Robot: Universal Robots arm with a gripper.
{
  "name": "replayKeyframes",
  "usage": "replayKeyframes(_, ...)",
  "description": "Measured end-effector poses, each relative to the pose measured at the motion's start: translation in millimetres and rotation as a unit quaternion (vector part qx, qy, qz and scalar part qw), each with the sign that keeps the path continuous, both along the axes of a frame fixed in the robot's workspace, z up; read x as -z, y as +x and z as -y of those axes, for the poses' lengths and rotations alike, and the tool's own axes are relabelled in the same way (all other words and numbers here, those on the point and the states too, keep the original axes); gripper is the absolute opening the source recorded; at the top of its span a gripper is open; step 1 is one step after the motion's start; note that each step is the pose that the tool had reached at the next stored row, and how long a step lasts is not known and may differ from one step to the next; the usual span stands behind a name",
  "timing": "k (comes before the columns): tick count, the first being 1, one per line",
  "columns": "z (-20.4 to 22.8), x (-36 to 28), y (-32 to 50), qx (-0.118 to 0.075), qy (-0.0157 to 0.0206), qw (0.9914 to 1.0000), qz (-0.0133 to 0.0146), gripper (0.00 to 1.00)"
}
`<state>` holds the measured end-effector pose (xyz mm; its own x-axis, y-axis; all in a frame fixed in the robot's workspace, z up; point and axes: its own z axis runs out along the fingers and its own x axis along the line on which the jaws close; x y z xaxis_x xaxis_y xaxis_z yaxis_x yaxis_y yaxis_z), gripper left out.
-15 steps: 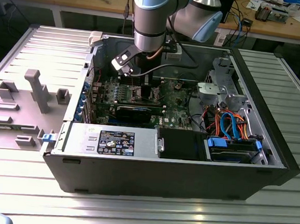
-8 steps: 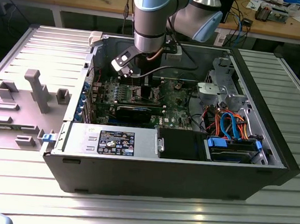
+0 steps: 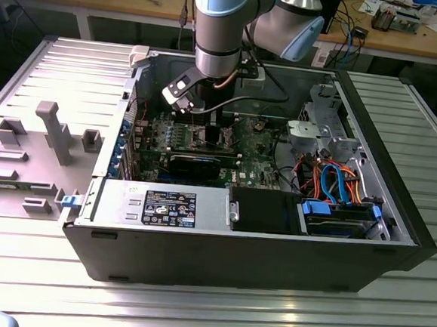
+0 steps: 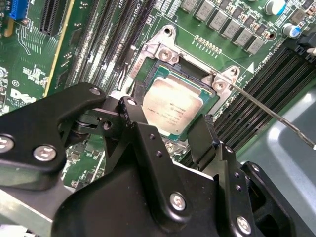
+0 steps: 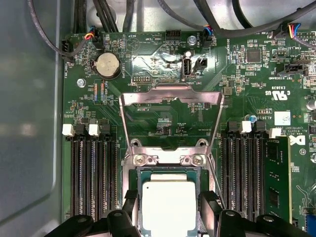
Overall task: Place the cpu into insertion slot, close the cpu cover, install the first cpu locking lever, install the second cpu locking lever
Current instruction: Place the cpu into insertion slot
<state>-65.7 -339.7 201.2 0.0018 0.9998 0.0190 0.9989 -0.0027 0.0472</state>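
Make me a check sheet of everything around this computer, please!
Surface: ribbed metal table under the open case.
Job's things: cpu lies in slot; cover tipped open; a thin lever sticks out free.
Clutter: grey blocks at the exterior view's left.
Grippers: tool open, fingers either side of the cpu.
Cables: orange and blue cables in the case; black cables at the edge of the board.
Surroundings: cluttered bench behind.
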Motion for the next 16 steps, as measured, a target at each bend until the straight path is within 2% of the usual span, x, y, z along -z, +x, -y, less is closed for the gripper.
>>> replayKeyframes(6,0.0,-2.5,0.0,0.0,0.0,1.0,0.0,0.62)
replayKeyframes(16,0.0,-3.1,0.0,0.0,0.0001,1.0,0.0,0.62)
